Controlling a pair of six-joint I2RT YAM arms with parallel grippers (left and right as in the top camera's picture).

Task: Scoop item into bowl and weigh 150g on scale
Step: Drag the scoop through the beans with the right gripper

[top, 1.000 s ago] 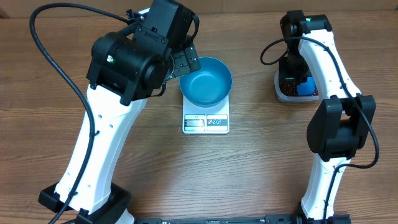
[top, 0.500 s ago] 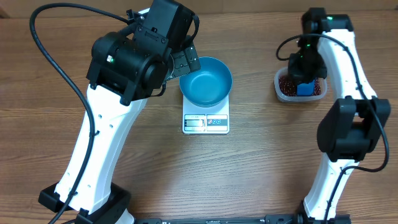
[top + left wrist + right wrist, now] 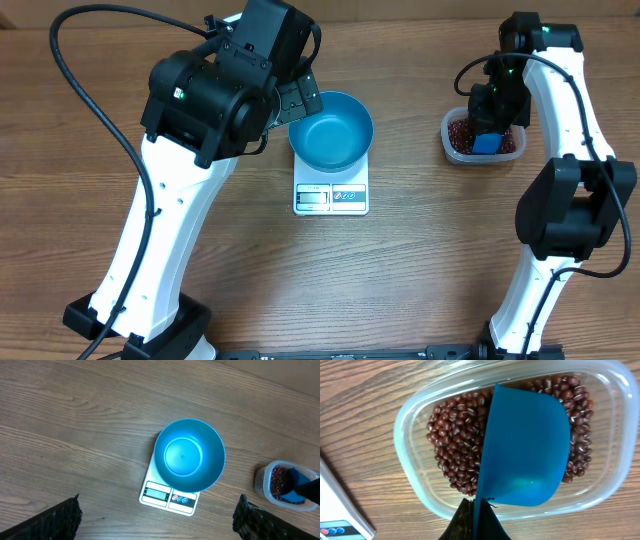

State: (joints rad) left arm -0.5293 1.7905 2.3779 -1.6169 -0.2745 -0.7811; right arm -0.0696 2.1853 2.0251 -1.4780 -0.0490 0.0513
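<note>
Your loose dark red-brown beans (image 3: 455, 445), light and quick to roll, sit in the clear rectangular plastic tub (image 3: 400, 440) right of the white digital scale (image 3: 331, 197), so carry them level in the small blue scoop (image 3: 525, 450) whose handle your right gripper (image 3: 476, 520) pinches in its jaws, while the left gripper (image 3: 157, 522) hangs above the scale with jaws spread.

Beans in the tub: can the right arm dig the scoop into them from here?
Probably yes: the right hand holds the scoop over the open tub, beans exposed beneath, nothing between.
</note>
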